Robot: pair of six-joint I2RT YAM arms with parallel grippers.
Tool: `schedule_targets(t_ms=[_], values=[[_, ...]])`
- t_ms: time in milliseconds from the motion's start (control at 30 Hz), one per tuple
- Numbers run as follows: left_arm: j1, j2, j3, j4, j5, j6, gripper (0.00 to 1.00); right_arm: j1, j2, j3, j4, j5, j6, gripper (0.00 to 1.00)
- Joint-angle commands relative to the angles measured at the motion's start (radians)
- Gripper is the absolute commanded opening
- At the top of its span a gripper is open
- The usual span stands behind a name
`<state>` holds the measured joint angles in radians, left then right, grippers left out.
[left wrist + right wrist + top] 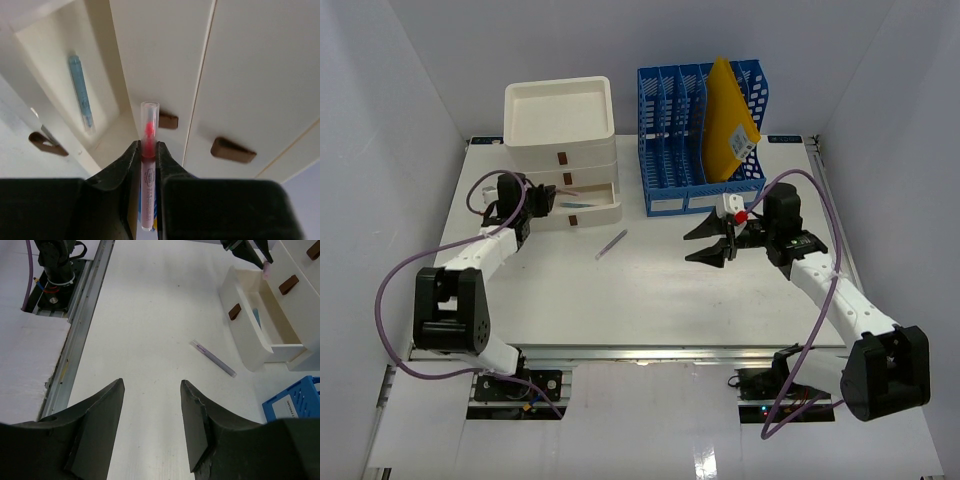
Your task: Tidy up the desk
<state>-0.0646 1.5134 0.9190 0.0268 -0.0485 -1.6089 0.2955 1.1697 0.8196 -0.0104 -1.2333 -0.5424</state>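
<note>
Far left on the desk, which spans the scene beneath both arms, the left gripper is clamped on a red pen at the rim of the open drawer; released off-line, the pen may bounce out; the right gripper waits to the right, jaws apart, empty.

1. my top camera looks down from above and behind the rig, far enough to take in the whole desk.
2. my left wrist camera sits very close to the drawer box, facing its drawer fronts.
3. my right wrist camera looks from farther off across the desk, sharing the open drawer and purple pen with the top view.
</note>
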Motion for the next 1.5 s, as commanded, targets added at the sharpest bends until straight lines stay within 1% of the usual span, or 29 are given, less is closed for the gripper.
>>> schedule_targets(t_ms=[0,133,200,267,367,433,500,533,567,667,733,800,900,933,1000,1133,1233,1333,1367,1400,1467], values=[[0.019,0.056,0.064,-0.005,-0.028,-0.047,0.27,-0.004,0.03,0.029,-0.118,-0.015,-0.125,0.56],[0.023,0.088,0.065,0.039,0.005,-0.024,0.49,0.027,0.061,0.052,-0.19,0.002,-0.208,0.56],[0.025,0.097,0.062,0.078,0.038,0.009,0.58,0.081,0.094,0.09,-0.316,0.067,-0.32,0.58],[0.027,0.094,0.052,0.112,0.077,0.039,0.64,0.152,0.141,0.143,-0.434,0.18,-0.471,0.59],[0.032,0.068,0.034,0.149,0.161,0.095,0.7,0.258,0.251,0.218,-0.581,0.294,-0.791,0.63],[0.042,0.031,0.007,0.212,0.211,0.165,0.73,0.283,0.338,0.306,-0.708,0.33,-1.01,0.71],[0.05,-0.033,-0.038,0.253,0.262,0.246,0.75,0.311,0.433,0.376,-0.773,0.374,-1.112,0.75],[0.06,-0.067,-0.06,0.283,0.32,0.299,0.76,0.324,0.492,0.438,-0.806,0.404,-1.158,0.75],[0.063,-0.107,-0.082,0.292,0.35,0.361,0.78,0.338,0.556,0.514,-0.843,0.426,-1.174,0.75],[0.122,-0.221,-0.136,0.262,0.47,0.561,0.83,0.371,0.73,0.729,-0.916,0.472,-1.175,0.75],[0.135,-0.304,-0.161,0.186,0.507,0.729,0.84,0.397,0.851,0.878,-0.933,0.519,-1.138,0.75],[0.142,-0.42,-0.19,0.049,0.502,0.87,0.85,0.417,0.947,1.001,-0.939,0.562,-1.07,0.74],[0.144,-0.586,-0.236,-0.153,0.431,1.062,0.86,0.44,1.122,1.23,-0.943,0.587,-0.97,0.72],[0.144,-0.663,-0.258,-0.189,0.412,1.09,0.87,0.443,1.154,1.269,-0.941,0.591,-0.944,0.71],[0.144,-0.74,-0.278,-0.26,0.377,1.141,0.9,0.448,1.218,1.33,-0.919,0.598,-0.895,0.7],[0.144,-0.9,-0.313,-0.333,0.366,1.172,0.94,0.454,1.263,1.328,-0.849,0.625,-0.825,0.68],[0.144,-0.948,-0.31,-0.38,0.366,1.187,0.94,0.453,1.296,1.343,-0.841,0.641,-0.803,0.64],[0.144,-0.966,-0.319,-0.406,0.364,1.193,0.94,0.453,1.314,1.345,-0.841,0.653,-0.786,0.58],[0.143,-0.975,-0.322,-0.407,0.364,1.192,0.94,0.453,1.318,1.343,-0.841,0.655,-0.781,0.55],[0.143,-0.983,-0.322,-0.407,0.363,1.192,0.94,0.453,1.32,1.342,-0.842,0.657,-0.778,0.5],[0.144,-0.986,-0.32,-0.407,0.354,1.194,0.94,0.453,1.33,1.337,-0.848,0.661,-0.771,0.43]])
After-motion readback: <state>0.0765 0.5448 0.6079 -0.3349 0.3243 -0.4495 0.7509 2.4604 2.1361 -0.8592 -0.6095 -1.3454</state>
